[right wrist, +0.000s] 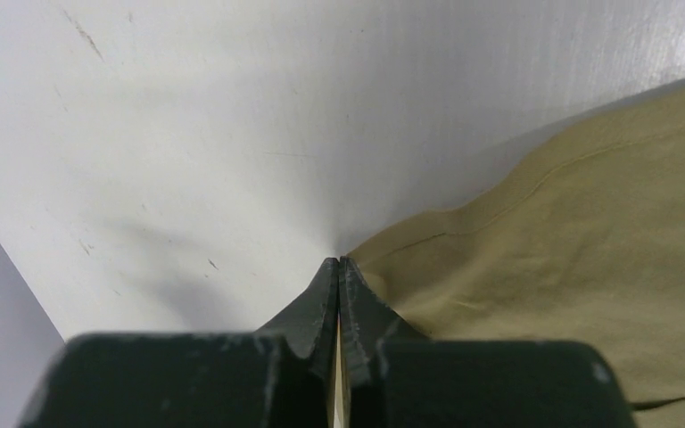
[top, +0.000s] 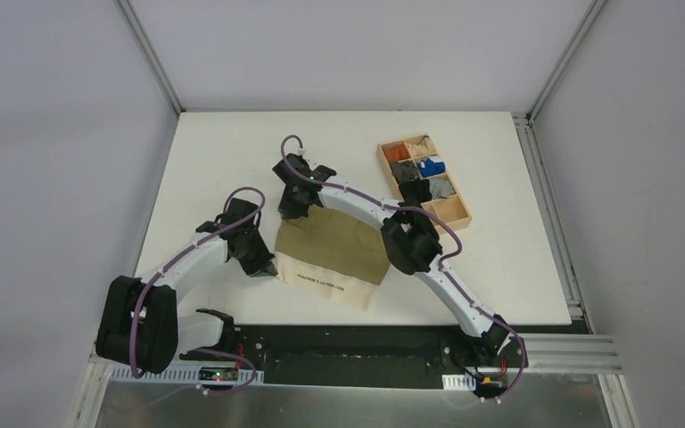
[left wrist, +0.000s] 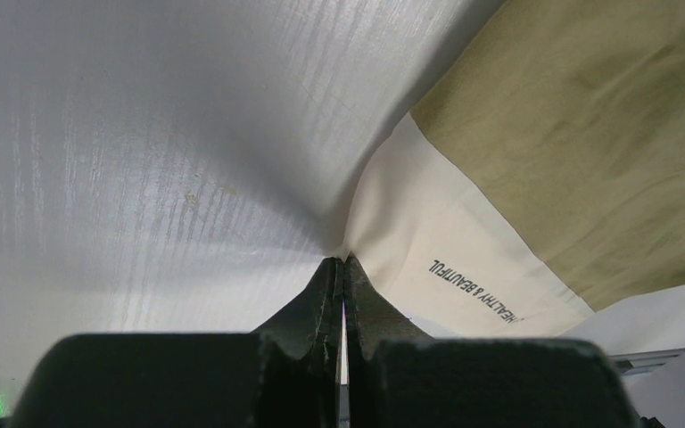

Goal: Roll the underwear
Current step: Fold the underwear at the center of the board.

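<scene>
Olive underwear (top: pixel 334 245) lies flat on the desk (top: pixel 214 160), stretching right from both hands: left hand (left wrist: pixel 340 263) pinches the near waistband (left wrist: pixel 428 241) corner, right hand (right wrist: pixel 339 261) pinches the far corner.

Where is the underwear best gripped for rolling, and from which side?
Pinch its two left corners, coming from the left: the underwear lies flat, so only edges lift. Both pairs of jaws are shut there, left on the waistband corner, right on the far olive corner.

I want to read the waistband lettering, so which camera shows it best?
Left wrist view: the waistband sits close, lettering legible. The top view shows it small and unreadable. The right wrist view shows only olive fabric of the underwear.
</scene>
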Controlling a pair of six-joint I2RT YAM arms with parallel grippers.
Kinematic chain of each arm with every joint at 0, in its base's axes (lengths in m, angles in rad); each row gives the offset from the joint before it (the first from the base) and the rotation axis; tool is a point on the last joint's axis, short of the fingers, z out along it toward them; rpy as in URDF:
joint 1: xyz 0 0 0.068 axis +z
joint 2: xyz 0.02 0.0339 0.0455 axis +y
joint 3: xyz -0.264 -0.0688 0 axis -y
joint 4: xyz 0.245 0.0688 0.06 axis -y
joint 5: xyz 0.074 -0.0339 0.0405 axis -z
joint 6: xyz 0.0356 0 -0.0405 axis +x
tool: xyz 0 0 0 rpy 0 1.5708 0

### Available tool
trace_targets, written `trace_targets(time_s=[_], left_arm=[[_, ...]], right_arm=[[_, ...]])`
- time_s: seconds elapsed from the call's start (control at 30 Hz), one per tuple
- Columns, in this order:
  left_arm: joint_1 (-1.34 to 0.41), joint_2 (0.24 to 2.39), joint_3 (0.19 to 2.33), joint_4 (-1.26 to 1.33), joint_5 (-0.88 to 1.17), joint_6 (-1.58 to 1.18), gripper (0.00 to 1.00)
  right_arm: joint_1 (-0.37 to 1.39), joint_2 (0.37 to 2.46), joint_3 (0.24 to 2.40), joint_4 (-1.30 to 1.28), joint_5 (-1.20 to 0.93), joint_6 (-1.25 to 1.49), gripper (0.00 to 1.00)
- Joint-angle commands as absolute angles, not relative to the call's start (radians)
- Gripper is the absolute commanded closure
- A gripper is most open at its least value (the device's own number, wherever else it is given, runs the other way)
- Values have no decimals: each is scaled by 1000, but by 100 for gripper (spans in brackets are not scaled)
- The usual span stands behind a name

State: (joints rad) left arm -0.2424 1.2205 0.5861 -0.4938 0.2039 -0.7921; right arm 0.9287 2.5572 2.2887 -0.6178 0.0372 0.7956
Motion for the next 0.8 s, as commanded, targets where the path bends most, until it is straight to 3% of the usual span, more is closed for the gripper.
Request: trace_targets(time_s=[0.0, 0.3, 0.57, 0.77], left_arm=[[-242, 1180, 618, -516, 242, -746, 100], [-243, 1133, 735, -604, 295, -631, 100], [-289, 1137, 847, -674, 399, -586, 100], [-434, 1187, 929, -712, 385, -622, 100]], right_arm=[[922, 2421, 2295, -584, 39, 771, 100], [895, 2257, 2184, -540, 49, 776, 100], [843, 1987, 1827, -429, 64, 788, 100], [811, 1842, 1598, -382, 60, 798, 100]])
